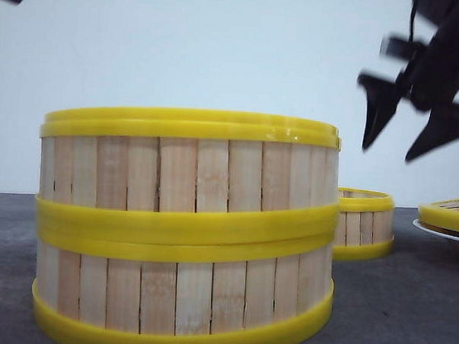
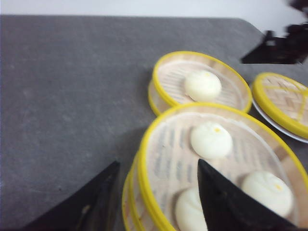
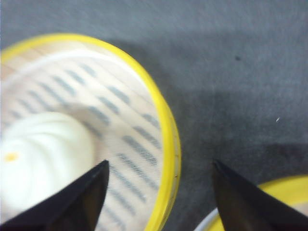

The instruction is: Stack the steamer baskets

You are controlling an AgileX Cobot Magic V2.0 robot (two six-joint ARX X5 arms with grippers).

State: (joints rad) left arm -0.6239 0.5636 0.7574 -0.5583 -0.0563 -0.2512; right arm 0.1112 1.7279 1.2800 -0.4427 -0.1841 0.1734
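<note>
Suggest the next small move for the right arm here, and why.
Probably lower the open right gripper so its fingers straddle the rim of the single basket below it. Two baskets are already stacked, and this third one stands apart.

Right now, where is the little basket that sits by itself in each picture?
Front view: the single steamer basket sits behind the two-basket stack, right of it.
Left wrist view: it holds one bun, beyond the stack.
Right wrist view: it fills the left side.
Shared landmark: the lid beside it.
</note>
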